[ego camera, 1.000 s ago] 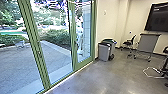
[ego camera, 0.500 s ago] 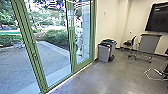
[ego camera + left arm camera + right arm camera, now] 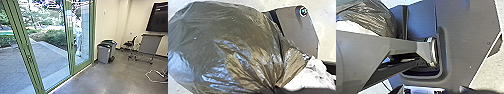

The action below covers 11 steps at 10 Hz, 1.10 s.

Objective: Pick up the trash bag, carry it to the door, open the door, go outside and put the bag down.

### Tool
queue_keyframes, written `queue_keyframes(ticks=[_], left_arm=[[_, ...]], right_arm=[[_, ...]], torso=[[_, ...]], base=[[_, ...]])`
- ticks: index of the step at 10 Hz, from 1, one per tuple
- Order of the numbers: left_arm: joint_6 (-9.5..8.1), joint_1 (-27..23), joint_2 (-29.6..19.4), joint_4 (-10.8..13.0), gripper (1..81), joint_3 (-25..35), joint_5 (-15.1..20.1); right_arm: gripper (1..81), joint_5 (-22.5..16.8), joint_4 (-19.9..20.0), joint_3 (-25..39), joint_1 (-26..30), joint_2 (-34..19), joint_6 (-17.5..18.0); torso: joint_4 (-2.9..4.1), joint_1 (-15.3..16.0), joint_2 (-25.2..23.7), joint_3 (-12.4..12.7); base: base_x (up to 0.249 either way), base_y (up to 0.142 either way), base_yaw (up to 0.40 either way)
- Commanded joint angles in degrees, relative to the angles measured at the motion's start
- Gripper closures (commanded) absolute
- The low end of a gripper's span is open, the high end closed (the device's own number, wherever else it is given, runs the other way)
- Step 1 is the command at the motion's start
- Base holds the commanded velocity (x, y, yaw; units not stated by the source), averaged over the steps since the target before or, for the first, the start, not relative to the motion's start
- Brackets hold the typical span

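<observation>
Glass doors (image 3: 55,52) with green frames take up the left side of the head view, with a paved yard (image 3: 15,66) and a hedge (image 3: 53,37) past them. Smooth gray floor (image 3: 100,80) runs along the inside, up to a pale wall (image 3: 110,23). Over on the right there's a black screen (image 3: 158,18) up on the wall, and a gray cart (image 3: 150,46) on wheels standing below it. Next down in size, two trash bins (image 3: 103,53) (image 3: 111,43) sit side by side near the doors, then a dark chair (image 3: 129,44) just beside the cart. As for the trash bag (image 3: 223,45), it's big in the left wrist view, dark and shiny, bunched up at the neck, with some crumpled white stuff (image 3: 310,75) right by the bunched part. Can't tell if the left pincer is apart, together or clamped on it, and same deal with the right pincer.
</observation>
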Motion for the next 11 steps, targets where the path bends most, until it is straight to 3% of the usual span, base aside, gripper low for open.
queue_keyframes(ticks=[1, 11], left_arm=[[0.16, -3.44, 0.16, 0.05, 81.1, -0.02, 3.84], [0.25, -3.44, 0.16, 0.14, 81.1, -0.02, 3.84]], right_arm=[[1.0, -2.94, -0.75, 0.47, 1.54, 0.64, -0.30], [1.0, -3.11, -1.10, 0.20, 1.46, 0.99, -0.30]], torso=[[0.00, 0.00, 0.00, 0.00], [0.00, -0.02, 0.00, 0.00]], base=[[0.171, -0.075, 0.000], [0.189, -0.079, 0.000]])
